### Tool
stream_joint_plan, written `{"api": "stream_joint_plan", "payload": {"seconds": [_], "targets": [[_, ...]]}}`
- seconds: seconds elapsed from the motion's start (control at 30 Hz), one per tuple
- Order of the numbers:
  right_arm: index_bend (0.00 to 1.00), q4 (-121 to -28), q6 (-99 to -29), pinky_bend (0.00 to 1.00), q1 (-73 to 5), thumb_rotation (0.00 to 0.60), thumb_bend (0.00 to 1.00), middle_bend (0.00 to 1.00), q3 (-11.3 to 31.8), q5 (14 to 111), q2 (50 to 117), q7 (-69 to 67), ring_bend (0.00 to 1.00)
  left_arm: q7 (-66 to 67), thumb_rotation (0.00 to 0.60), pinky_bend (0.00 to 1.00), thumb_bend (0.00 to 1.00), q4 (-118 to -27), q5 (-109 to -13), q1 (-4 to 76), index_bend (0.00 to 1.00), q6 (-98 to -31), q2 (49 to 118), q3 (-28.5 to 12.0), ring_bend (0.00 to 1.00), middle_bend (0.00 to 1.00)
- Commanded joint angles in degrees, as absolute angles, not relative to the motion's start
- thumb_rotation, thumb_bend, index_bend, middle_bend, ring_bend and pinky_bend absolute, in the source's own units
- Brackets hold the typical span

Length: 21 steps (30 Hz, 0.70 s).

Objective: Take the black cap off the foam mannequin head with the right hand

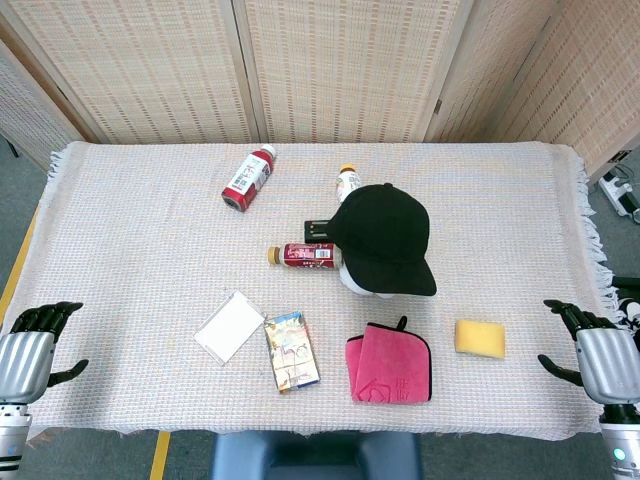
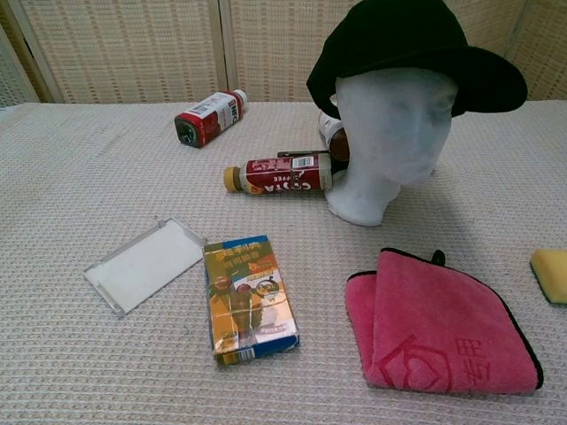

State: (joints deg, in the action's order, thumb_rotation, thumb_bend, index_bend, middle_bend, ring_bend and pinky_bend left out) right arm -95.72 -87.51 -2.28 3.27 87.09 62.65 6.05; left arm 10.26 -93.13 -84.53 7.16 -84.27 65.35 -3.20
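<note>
At table's near right edge, right hand point(image 1: 598, 352) empty, fingers spread

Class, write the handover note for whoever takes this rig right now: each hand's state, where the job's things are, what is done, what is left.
Left hand: open, holds nothing, at the table's near left edge.
Right hand: open, holds nothing, at the near right edge.
Cap: on the mannequin head, which stands upright mid-table behind the pink cloth.
Done: nothing; cap untouched.
Left: reach in with the right hand, grip the cap, lift it off.

Cap point(image 2: 412, 40) on mannequin head point(image 2: 390, 133), folded cloth point(image 2: 438, 323) before it
</note>
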Motion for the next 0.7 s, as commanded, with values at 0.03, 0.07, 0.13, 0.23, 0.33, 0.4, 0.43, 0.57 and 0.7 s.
{"api": "stream_joint_plan", "payload": {"seconds": [0.03,0.07,0.13,0.23,0.33,0.4,0.43,0.57,0.7], "targets": [[0.25,-95.49,-87.82,0.52,-2.21,0.6,0.05,0.33,3.32,87.34,62.87,5.92,0.41,10.34,0.6,0.24,0.06,-93.06,-84.45,7.19,0.25,-84.27,65.46,-3.26,0.23,0.27],[0.25,-95.38,-87.85,0.52,-2.19,0.6,0.05,0.33,3.26,87.45,62.93,5.86,0.41,10.39,0.6,0.24,0.06,-93.02,-84.44,7.18,0.25,-84.27,65.49,-3.24,0.23,0.27],[0.25,-95.25,-87.71,0.52,-2.24,0.6,0.05,0.33,3.16,87.61,62.91,5.85,0.42,10.45,0.6,0.24,0.06,-93.0,-84.55,7.18,0.25,-84.25,65.47,-3.15,0.23,0.27],[0.25,-95.2,-87.68,0.53,-2.09,0.6,0.05,0.33,2.92,87.73,62.73,5.81,0.43,10.36,0.6,0.24,0.06,-93.15,-84.96,7.02,0.25,-84.46,65.27,-2.88,0.23,0.27],[0.25,-95.0,-88.07,0.54,-1.64,0.6,0.05,0.33,2.71,87.66,62.72,5.19,0.46,10.19,0.6,0.25,0.06,-93.78,-85.1,6.73,0.25,-84.9,65.03,-2.78,0.23,0.27],[0.25,-94.71,-88.28,0.57,-1.42,0.6,0.05,0.33,2.64,87.65,62.77,4.57,0.48,10.11,0.6,0.25,0.06,-94.05,-85.28,6.67,0.25,-85.12,64.96,-2.79,0.23,0.27],[0.25,-94.52,-88.38,0.58,-1.36,0.6,0.05,0.33,2.6,87.77,62.81,4.35,0.49,10.16,0.6,0.25,0.06,-94.14,-85.39,6.7,0.25,-85.1,64.88,-2.77,0.23,0.27],[0.25,-94.39,-88.5,0.67,-1.93,0.6,0.05,0.33,2.67,89.29,62.75,4.44,0.58,10.11,0.6,0.25,0.06,-94.39,-85.66,6.81,0.25,-85.21,64.65,-2.88,0.23,0.27],[0.24,-95.79,-88.93,0.75,-3.55,0.6,0.05,0.33,3.76,91.68,62.78,5.52,0.7,9.55,0.6,0.25,0.06,-94.49,-86.01,6.69,0.25,-85.63,64.49,-2.89,0.23,0.27]]}}
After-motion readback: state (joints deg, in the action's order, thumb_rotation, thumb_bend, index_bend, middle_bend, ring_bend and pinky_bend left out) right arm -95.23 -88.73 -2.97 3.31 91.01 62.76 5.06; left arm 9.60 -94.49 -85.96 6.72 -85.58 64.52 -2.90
